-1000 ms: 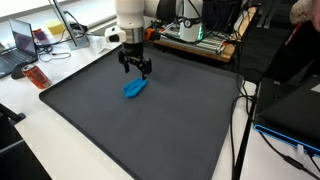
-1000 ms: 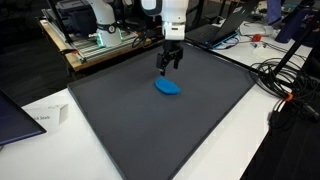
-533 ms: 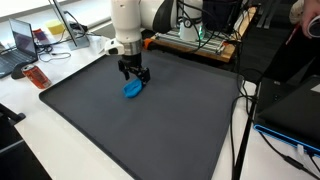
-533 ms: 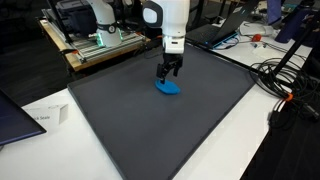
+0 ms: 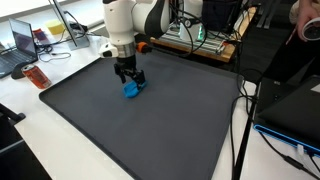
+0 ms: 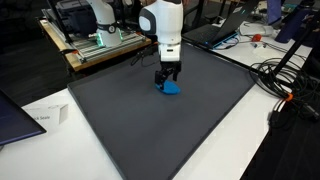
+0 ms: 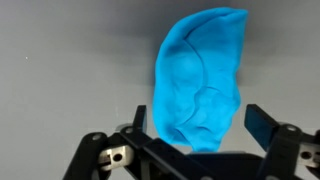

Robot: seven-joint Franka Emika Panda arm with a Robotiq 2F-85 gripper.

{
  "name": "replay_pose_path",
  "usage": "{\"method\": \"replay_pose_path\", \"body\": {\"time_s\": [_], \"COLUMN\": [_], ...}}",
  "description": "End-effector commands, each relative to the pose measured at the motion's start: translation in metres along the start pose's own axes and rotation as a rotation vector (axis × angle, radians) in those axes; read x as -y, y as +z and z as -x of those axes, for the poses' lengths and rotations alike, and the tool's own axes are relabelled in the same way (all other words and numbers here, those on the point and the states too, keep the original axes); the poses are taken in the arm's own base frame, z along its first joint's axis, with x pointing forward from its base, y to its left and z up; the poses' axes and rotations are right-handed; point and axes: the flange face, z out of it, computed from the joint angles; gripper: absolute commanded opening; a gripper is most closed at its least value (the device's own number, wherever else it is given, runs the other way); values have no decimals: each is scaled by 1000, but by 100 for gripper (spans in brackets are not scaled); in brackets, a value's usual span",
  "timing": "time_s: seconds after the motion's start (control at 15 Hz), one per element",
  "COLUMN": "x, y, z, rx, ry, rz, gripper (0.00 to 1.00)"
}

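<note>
blue lump (image 7: 200, 70): long axis pointed away from claw (image 7: 200, 125), near end between fingers
claw: held wide open
change: claw lowered around it

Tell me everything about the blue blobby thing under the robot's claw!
The blue thing is bright sky blue all over, longish and lumpy with rounded edges and soft folds. It looks like soft clay or rubber. It lies flat on the dark grey mat, with nothing on top of it. The gripper hangs right over it, jaws open, one finger on either side of one end. Whether they touch it I cannot tell.
</note>
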Motion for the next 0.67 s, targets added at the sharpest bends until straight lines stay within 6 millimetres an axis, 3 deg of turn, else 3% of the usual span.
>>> {"method": "replay_pose_path", "body": {"time_s": [0.0,0.6], "x": [-3,1], "y": [8,25], "z": [-7,-10], "rx": [-17,20], "ry": [-10,-32], "rz": [-43,-5], "gripper": [100,100]}}
